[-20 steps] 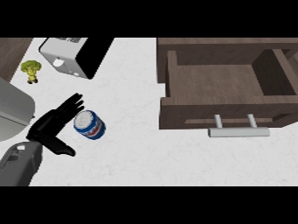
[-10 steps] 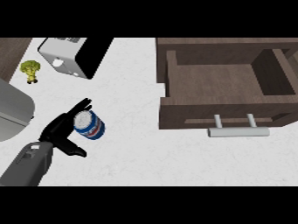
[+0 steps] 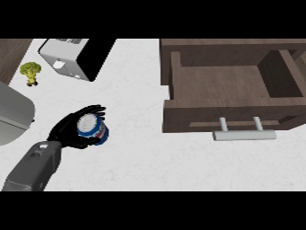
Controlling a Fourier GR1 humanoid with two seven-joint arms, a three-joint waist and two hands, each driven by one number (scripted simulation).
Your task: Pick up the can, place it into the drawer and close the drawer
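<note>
A blue can (image 3: pixel 93 130) with a silver top and a red-and-white label stands on the white counter at the left. My left hand (image 3: pixel 71 128) is curled round it from the left, fingers over its far side and thumb below. The brown wooden drawer (image 3: pixel 234 114) stands pulled open at the right, its inside bare, with a grey bar handle (image 3: pixel 244 134) on its front. My right hand does not show.
A white and black toaster-like appliance (image 3: pixel 76 57) sits at the back left. A small green broccoli (image 3: pixel 30 72) lies left of it. A large grey rounded object (image 3: pixel 3 114) fills the left edge, close to my forearm.
My left hand has gone from open beside the can to curled round it. The can has shifted slightly.
</note>
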